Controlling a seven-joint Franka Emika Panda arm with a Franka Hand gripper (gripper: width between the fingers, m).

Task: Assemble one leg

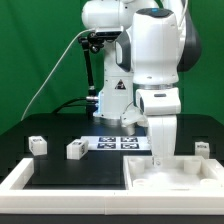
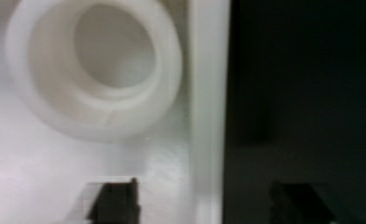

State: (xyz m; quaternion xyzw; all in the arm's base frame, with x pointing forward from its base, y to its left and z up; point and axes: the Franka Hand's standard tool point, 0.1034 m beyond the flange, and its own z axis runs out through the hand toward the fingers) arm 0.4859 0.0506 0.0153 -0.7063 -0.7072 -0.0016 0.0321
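Three legs show in the exterior view: small white tagged posts, one (image 1: 37, 145) at the left, one (image 1: 75, 149) beside it, and one (image 1: 203, 148) at the right behind the tabletop. The large white tabletop (image 1: 190, 178) lies at the front right. My gripper (image 1: 160, 150) points straight down over its far-left part. In the wrist view my gripper (image 2: 203, 203) is open, with one dark fingertip (image 2: 112, 200) over the white tabletop and the other over the black table, straddling the tabletop's raised rim (image 2: 208, 100). A round socket (image 2: 100, 65) sits in the tabletop ahead. It holds nothing.
The marker board (image 1: 118, 142) lies flat behind the gripper at the robot's base. A white raised border (image 1: 20, 180) runs along the front left of the black table. A green backdrop stands behind.
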